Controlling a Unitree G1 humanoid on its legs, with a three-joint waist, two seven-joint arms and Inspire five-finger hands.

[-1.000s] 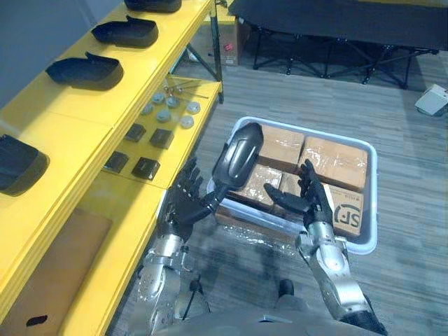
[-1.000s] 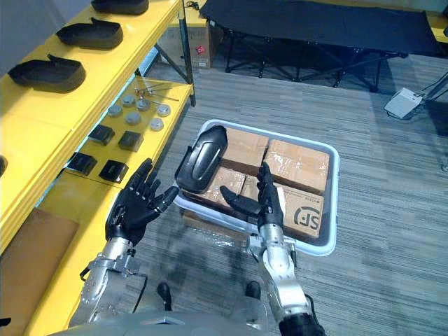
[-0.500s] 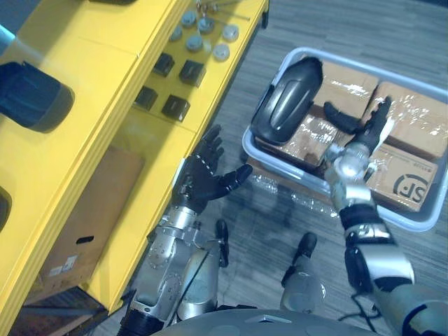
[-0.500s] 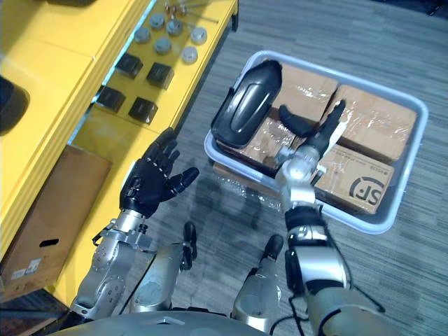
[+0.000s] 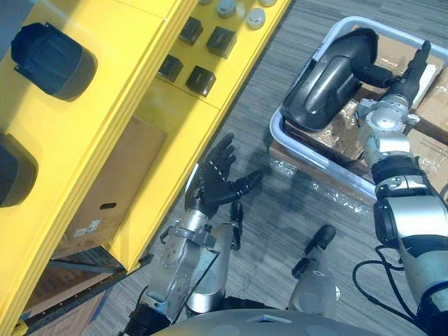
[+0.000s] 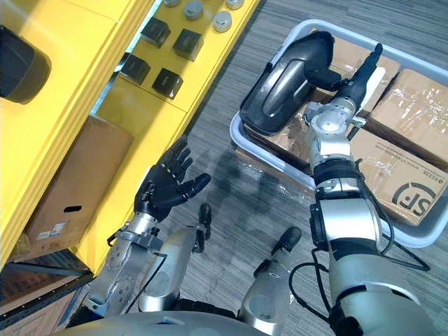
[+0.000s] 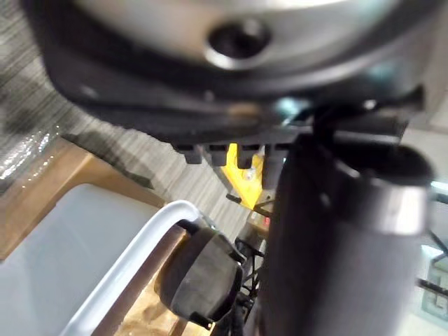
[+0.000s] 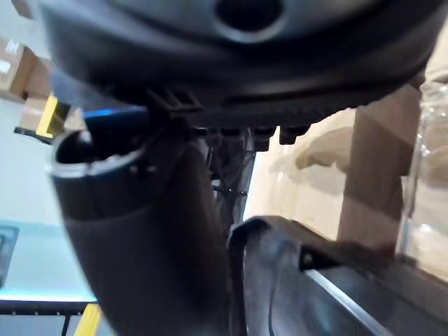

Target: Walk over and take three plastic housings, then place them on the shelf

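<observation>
A black plastic housing (image 5: 323,82) lies tilted across the brown boxes (image 6: 413,183) in a white tub (image 6: 264,150), its lower end near the tub's rim. My right hand (image 6: 337,112) is beside it, fingers straight and thumb stretched against its upper end; the right wrist view has the housing (image 8: 315,283) just past the thumb. My left hand (image 5: 213,185) hangs open over the floor between the shelf and the tub, holding nothing. Two more black housings (image 5: 52,59) rest on the yellow shelf's (image 5: 133,84) top level.
Small black blocks (image 5: 185,70) and grey discs (image 6: 192,10) lie on the shelf's lower level. A cardboard box (image 5: 105,189) stands under the shelf. Grey floor (image 5: 273,231) runs between shelf and tub. In the left wrist view the tub's rim (image 7: 126,259) appears.
The camera has swung down and left. My left hand has moved lower, still open and empty near the shelf. The housing still leans in the tub by my right hand.
</observation>
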